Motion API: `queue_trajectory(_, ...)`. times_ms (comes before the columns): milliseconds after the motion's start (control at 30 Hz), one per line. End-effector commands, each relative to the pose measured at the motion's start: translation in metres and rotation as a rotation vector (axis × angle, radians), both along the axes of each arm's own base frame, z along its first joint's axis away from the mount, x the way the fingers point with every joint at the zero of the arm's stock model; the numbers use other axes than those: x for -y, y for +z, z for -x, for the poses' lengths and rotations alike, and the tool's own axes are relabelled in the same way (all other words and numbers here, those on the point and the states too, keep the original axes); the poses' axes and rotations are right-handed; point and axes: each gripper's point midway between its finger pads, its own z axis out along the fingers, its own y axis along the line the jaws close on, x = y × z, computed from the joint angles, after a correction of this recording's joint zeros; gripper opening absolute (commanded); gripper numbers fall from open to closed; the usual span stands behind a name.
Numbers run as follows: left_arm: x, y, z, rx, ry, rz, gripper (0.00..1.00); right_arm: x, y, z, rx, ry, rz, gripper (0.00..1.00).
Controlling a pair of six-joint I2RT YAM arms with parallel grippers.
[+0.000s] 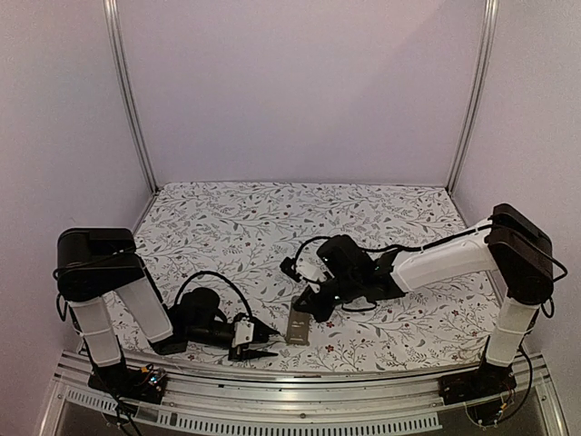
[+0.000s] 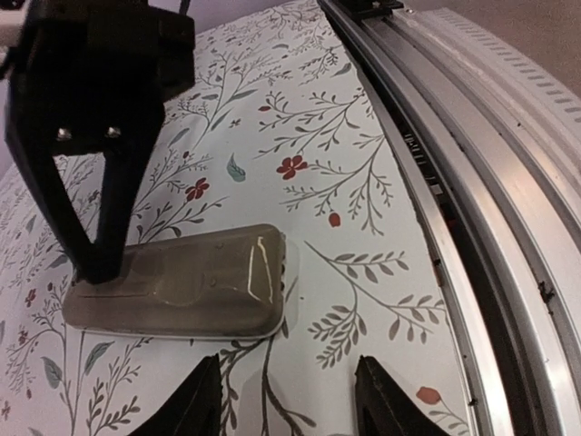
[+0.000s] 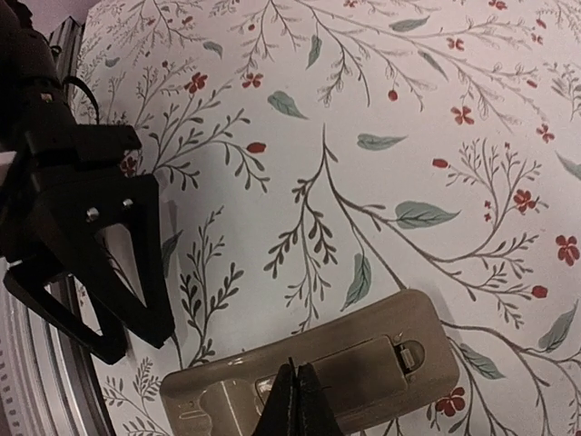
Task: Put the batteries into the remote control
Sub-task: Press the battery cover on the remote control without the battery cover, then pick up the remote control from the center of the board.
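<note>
1. A table under a floral cloth (image 1: 236, 218) was seen boxed in by plain pale walls (image 1: 300, 91). Aluminium posts (image 1: 125, 91) were stood at the back corners, and a ribbed metal rail (image 1: 300, 389) was run along the near edge.
2. The remote control (image 1: 299, 327) was laid back-up on the cloth, close to that rail and roughly between the two arms. In the right wrist view its greyish back was shown with a darker recess and a small metal contact at one end.
3. The right gripper (image 2: 91, 265) was reached across from its side, with its fingers pressed together into a point. The tip was set down on the remote's back near one end. Whether anything tiny was pinched in there couldn't be told.
4. The left gripper (image 2: 290, 404) was held low over the cloth just beside the remote and pointed at it. Its fingers were spread apart with only cloth between them. A strip of cloth was left between the fingertips and the remote, so no contact there.
5. Stuff in the way: from the top camera, the far end of the remote was crowded by the right gripper's black body. In the right wrist view, part of the recess was covered by that gripper's own fingers.
6. A black cable (image 1: 213, 277) was looped up over the left arm's wrist, well clear of the remote.
</note>
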Motion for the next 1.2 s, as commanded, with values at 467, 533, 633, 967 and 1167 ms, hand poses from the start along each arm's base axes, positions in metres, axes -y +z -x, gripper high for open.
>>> queue_trajectory(467, 0.003, 0.005, 0.005, -0.001, -0.012, 0.013, 0.5, -0.002, 0.037, -0.019, 0.032, -0.052, 0.001, 0.07)
queue_trajectory(533, 0.002, 0.007, 0.003, 0.006, 0.001, 0.015, 0.5, 0.0, 0.05, -0.029, 0.05, -0.106, 0.004, 0.3)
queue_trajectory(633, 0.0, 0.015, -0.011, -0.004, 0.098, 0.029, 0.51, 0.012, 0.057, -0.049, 0.03, -0.279, 0.06, 0.84)
queue_trajectory(967, -0.043, 0.054, -0.068, 0.075, 0.522, 0.03, 0.68, 0.041, 0.017, -0.001, -0.259, -0.778, 0.198, 0.99)
queue_trajectory(1167, -0.057, 0.07, -0.087, -0.006, 0.657, 0.015, 0.73, 0.009, 0.0, 0.029, -0.295, -0.795, 0.301, 0.99)
